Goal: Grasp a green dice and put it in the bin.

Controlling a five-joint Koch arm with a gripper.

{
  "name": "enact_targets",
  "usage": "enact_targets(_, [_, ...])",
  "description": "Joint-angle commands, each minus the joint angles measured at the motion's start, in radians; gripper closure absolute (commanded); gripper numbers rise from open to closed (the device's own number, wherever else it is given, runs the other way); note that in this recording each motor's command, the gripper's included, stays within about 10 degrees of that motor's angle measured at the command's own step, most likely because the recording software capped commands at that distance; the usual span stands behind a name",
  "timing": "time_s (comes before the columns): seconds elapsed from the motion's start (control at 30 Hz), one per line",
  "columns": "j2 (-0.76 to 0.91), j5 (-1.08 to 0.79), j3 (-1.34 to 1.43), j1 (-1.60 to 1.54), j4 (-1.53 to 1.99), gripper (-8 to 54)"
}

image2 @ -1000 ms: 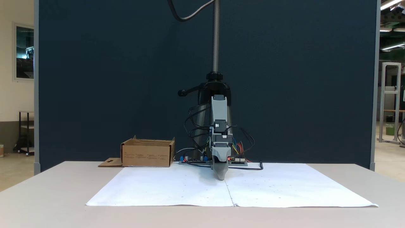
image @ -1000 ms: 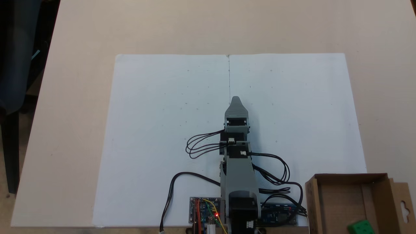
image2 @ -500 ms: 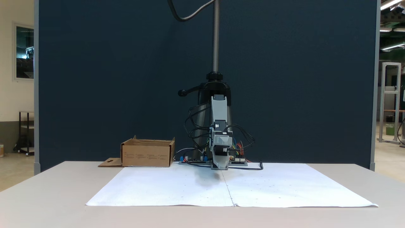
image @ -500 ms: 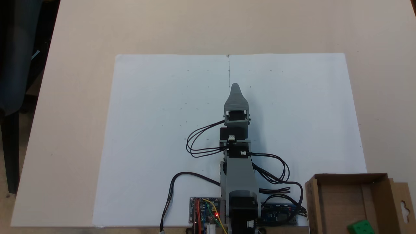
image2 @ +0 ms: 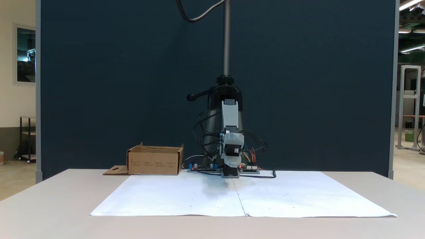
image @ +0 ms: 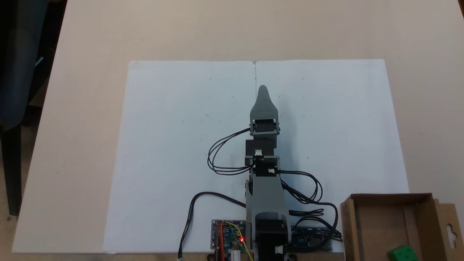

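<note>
Green plastic dice lies inside the shallow brown cardboard bin at the lower right of a fixed view. The grey gripper hangs above the white paper sheet, holding nothing; whether its jaws are parted cannot be told.
</note>
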Motion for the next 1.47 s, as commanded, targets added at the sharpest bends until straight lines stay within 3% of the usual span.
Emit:
enact_targets(0.0, [0.114, -0.061, 0.071, 0.015, -0.171, 1.1])
enact_targets(0.87, [0.112, -0.061, 0.071, 0.015, -0.529, 0.8])
enact_targets(1.43, [0.112, -0.061, 0.071, 0.015, -0.531, 0.8])
